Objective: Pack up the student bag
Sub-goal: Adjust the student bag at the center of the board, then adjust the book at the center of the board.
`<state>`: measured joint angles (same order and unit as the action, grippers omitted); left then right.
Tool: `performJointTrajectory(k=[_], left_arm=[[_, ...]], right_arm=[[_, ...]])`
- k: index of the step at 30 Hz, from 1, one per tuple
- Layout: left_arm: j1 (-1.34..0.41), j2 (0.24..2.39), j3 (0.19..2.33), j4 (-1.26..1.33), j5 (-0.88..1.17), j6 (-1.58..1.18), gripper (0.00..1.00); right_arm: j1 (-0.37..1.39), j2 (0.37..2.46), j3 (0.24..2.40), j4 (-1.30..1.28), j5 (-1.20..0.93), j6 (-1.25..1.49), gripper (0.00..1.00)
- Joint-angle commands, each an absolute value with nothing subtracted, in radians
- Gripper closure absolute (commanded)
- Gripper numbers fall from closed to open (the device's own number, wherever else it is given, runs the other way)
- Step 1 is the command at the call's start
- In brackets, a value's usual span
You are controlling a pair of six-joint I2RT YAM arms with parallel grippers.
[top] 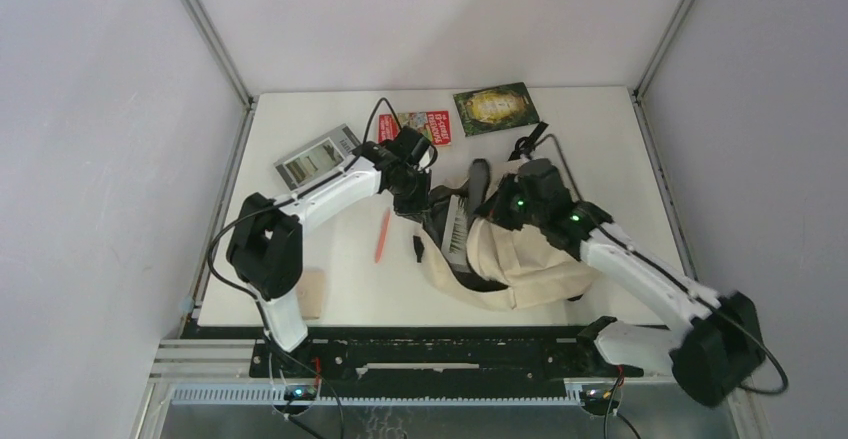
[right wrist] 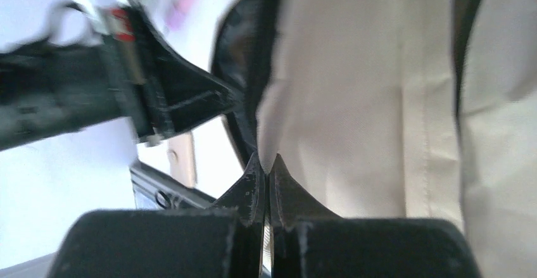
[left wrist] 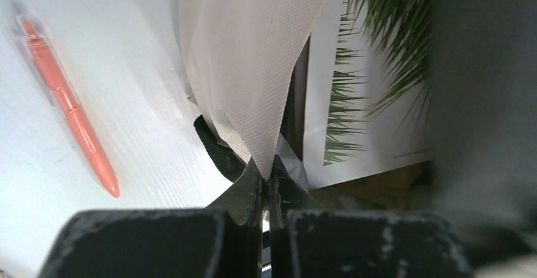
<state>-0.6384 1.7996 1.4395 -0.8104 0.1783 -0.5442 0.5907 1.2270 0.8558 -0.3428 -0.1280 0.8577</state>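
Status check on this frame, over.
Left gripper shut on student bag fabric. Right gripper likewise. Palm-print book in the opening. Orange pen lies aside, clear.

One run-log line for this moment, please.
left gripper: shut on cream canvas backpack edge | right gripper: shut on backpack too | orange pen: on white table

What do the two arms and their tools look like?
Both the left arm and right arm have white links joined by black joints, with thin black cables looping alongside. Two green lights glow on the right arm. The left tool and right tool are matte black with tapered fingers.
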Motion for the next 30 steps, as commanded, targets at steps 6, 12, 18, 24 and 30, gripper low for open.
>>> performJointTrajectory(k=[6, 12, 18, 24, 30], left_arm=[[-0.637, 1.751, 1.429, -0.750, 0.177, -0.473, 0.88], [-0.638, 1.630, 1.493, -0.768, 0.170, -0.441, 0.40], [-0.637, 1.507, 1.532, -0.690, 0.281, -0.553, 0.41], [-0.661, 1.576, 1.425, -0.506, 0.406, -0.705, 0.51], [-0.663, 1.732, 1.410, -0.457, 0.322, -0.705, 0.58]], right_arm=[[0.497, 0.822, 0.876, -0.428, 0.090, 0.777, 1.00], [0.498, 0.843, 0.876, -0.426, 0.054, 0.810, 1.00], [0.500, 0.859, 0.863, -0.403, 0.061, 0.827, 1.00], [0.494, 0.853, 0.851, -0.389, 0.055, 0.844, 1.00], [0.491, 0.838, 0.842, -0.410, 0.068, 0.857, 1.00]])
